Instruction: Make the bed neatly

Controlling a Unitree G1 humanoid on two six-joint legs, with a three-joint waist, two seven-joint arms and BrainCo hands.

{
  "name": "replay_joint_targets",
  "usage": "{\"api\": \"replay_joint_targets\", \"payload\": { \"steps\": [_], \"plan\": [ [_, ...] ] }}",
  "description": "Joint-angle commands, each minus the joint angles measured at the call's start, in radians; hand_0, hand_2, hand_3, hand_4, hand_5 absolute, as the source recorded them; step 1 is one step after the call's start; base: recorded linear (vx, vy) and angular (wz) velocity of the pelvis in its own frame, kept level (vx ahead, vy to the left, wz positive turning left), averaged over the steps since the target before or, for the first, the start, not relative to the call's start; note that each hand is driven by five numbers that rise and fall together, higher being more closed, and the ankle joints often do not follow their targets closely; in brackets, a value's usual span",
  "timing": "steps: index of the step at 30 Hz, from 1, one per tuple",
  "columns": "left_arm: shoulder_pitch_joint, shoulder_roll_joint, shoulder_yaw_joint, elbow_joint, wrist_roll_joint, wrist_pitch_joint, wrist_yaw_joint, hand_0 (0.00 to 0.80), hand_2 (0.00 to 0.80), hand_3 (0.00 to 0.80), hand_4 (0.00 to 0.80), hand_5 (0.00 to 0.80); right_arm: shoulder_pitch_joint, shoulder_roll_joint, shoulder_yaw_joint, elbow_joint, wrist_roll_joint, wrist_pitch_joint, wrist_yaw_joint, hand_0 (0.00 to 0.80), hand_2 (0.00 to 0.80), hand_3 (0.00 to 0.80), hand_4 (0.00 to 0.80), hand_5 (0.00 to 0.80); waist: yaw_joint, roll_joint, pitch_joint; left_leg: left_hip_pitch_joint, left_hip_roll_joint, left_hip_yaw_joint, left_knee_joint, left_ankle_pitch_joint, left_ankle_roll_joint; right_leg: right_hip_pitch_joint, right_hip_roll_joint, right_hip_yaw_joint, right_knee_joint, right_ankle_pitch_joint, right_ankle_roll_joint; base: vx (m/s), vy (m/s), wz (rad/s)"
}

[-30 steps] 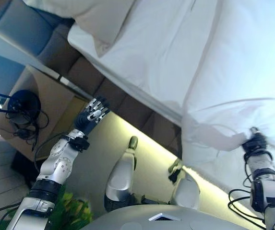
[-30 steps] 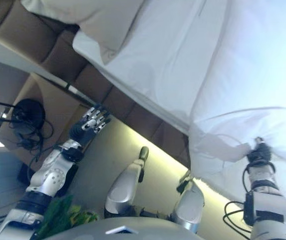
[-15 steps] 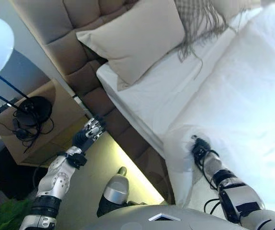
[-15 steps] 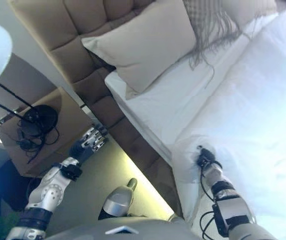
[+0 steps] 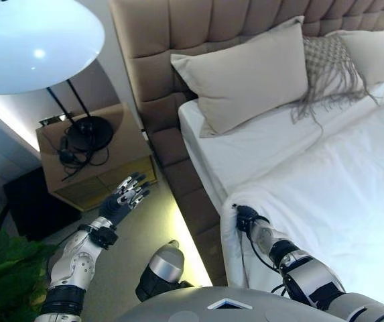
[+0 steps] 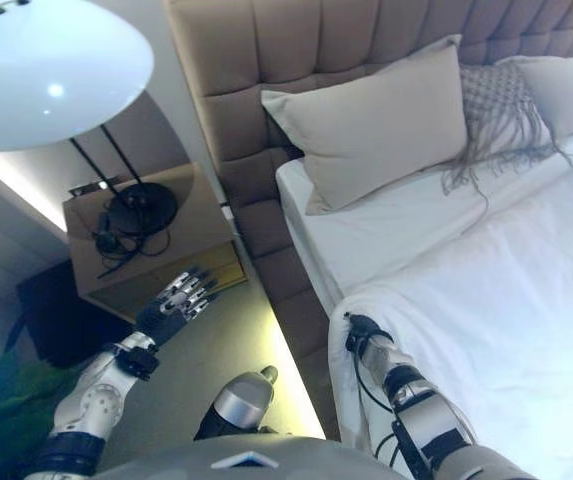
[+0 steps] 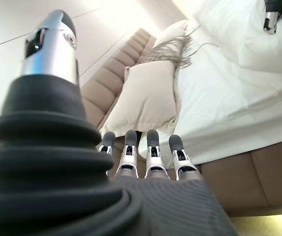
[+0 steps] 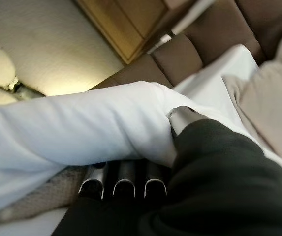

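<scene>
A white duvet (image 5: 339, 194) covers the bed, its near corner bunched at the bed's side edge. My right hand (image 5: 246, 219) sits at that corner; in the right wrist view its fingers (image 8: 123, 179) and thumb curl round a fold of the duvet (image 8: 91, 128). A beige pillow (image 5: 248, 77) leans on the tufted brown headboard (image 5: 198, 27), with a fringed woven cushion (image 5: 329, 67) and another pillow (image 5: 379, 54) beside it. The bare white sheet (image 5: 259, 144) shows below the pillows. My left hand (image 5: 123, 200) hovers open over the floor beside the bed, fingers (image 7: 150, 152) straight.
A wooden nightstand (image 5: 94, 157) stands left of the bed with a black lamp base (image 5: 88, 131) and tangled cord. The white lamp shade (image 5: 37, 43) hangs above it. A green plant (image 5: 4, 268) is at the lower left. A lit strip runs along the bed base.
The camera has swung round, so the whole scene has turned upright. My right hand has carried the duvet corner toward the pillows along the bed's edge. The left hand stays open.
</scene>
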Motion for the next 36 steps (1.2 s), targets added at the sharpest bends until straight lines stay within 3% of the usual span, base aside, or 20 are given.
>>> {"api": "replay_joint_targets", "payload": {
  "steps": [1, 2, 3, 4, 5, 16, 26, 31, 36],
  "plan": [
    [0.024, 0.006, -0.069, 0.002, 0.022, -0.020, -0.051, 0.000, 0.000, 0.000, 0.000, 0.000, -0.174, 0.123, 0.085, -0.116, -0.030, -0.030, 0.051, 0.800, 0.800, 0.800, 0.800, 0.800, 0.050, 0.028, -0.097, 0.065, 0.066, -0.018, -0.149, 0.082, -0.003, 0.023, -0.088, -0.024, 0.124, 0.016, 0.037, 0.003, 0.041, 0.14],
    [0.028, 0.002, -0.068, 0.004, 0.025, -0.023, -0.051, 0.000, 0.000, 0.000, 0.000, 0.000, -0.167, 0.124, 0.083, -0.123, -0.031, -0.025, 0.044, 0.800, 0.800, 0.800, 0.800, 0.800, 0.049, 0.028, -0.098, 0.063, 0.065, -0.019, -0.146, 0.082, -0.003, 0.023, -0.089, -0.023, 0.125, 0.016, 0.037, -0.004, 0.036, 0.11],
    [0.032, 0.000, -0.068, 0.007, 0.026, -0.028, -0.049, 0.000, 0.000, 0.000, 0.000, 0.000, -0.155, 0.119, 0.078, -0.126, -0.032, -0.016, 0.042, 0.709, 0.709, 0.709, 0.709, 0.709, 0.046, 0.029, -0.099, 0.060, 0.064, -0.019, -0.143, 0.083, -0.004, 0.023, -0.089, -0.021, 0.123, 0.018, 0.036, -0.008, 0.024, 0.08],
    [0.037, -0.002, -0.068, 0.009, 0.026, -0.034, -0.049, 0.000, 0.000, 0.000, 0.000, 0.000, -0.143, 0.114, 0.075, -0.126, -0.034, -0.013, 0.048, 0.427, 0.427, 0.427, 0.427, 0.427, 0.043, 0.029, -0.100, 0.058, 0.064, -0.018, -0.141, 0.083, -0.004, 0.022, -0.088, -0.018, 0.123, 0.018, 0.036, -0.015, 0.010, 0.03],
    [0.042, -0.006, -0.069, 0.009, 0.024, -0.040, -0.045, 0.000, 0.000, 0.000, 0.000, 0.000, -0.125, 0.106, 0.070, -0.122, -0.028, -0.007, 0.060, 0.000, 0.000, 0.000, 0.000, 0.000, 0.039, 0.029, -0.100, 0.055, 0.064, -0.017, -0.138, 0.082, -0.004, 0.020, -0.088, -0.014, 0.121, 0.019, 0.035, 0.000, 0.000, 0.00],
    [0.036, -0.019, -0.091, 0.018, 0.022, -0.059, -0.016, 0.000, 0.000, 0.000, 0.000, 0.000, -0.025, 0.092, 0.024, -0.054, 0.047, 0.051, 0.162, 0.000, 0.000, 0.000, 0.000, 0.000, 0.013, 0.024, -0.104, 0.051, 0.080, 0.013, -0.128, 0.078, -0.007, 0.011, -0.075, 0.007, 0.117, 0.010, 0.026, 0.011, -0.028, -0.05],
    [0.018, -0.055, -0.108, 0.022, 0.024, -0.069, 0.034, 0.000, 0.000, 0.000, 0.000, 0.000, 0.076, 0.112, -0.001, 0.075, 0.173, 0.089, 0.152, 0.000, 0.000, 0.000, 0.000, 0.000, 0.001, 0.055, -0.105, 0.029, 0.077, 0.014, -0.111, 0.078, -0.001, -0.011, -0.082, 0.018, 0.137, -0.007, 0.023, -0.018, -0.002, -0.05],
    [0.013, -0.054, -0.113, 0.018, 0.042, -0.079, 0.062, 0.000, 0.000, 0.000, 0.000, 0.000, 0.131, 0.103, 0.015, 0.052, 0.266, 0.072, 0.231, 0.000, 0.000, 0.000, 0.000, 0.000, -0.013, 0.061, -0.098, 0.019, 0.078, 0.018, -0.109, 0.082, 0.001, -0.024, -0.079, 0.030, 0.146, -0.012, 0.022, -0.058, -0.022, -0.05],
    [0.027, -0.050, -0.090, 0.006, 0.031, -0.080, 0.064, 0.000, 0.000, 0.000, 0.000, 0.000, 0.151, 0.111, 0.056, -0.062, 0.310, 0.007, 0.248, 0.000, 0.000, 0.000, 0.000, 0.000, -0.015, 0.058, -0.100, 0.020, 0.079, 0.015, -0.110, 0.091, -0.002, -0.026, -0.075, 0.035, 0.152, -0.019, 0.016, -0.027, -0.014, -0.09]
  ]
}}
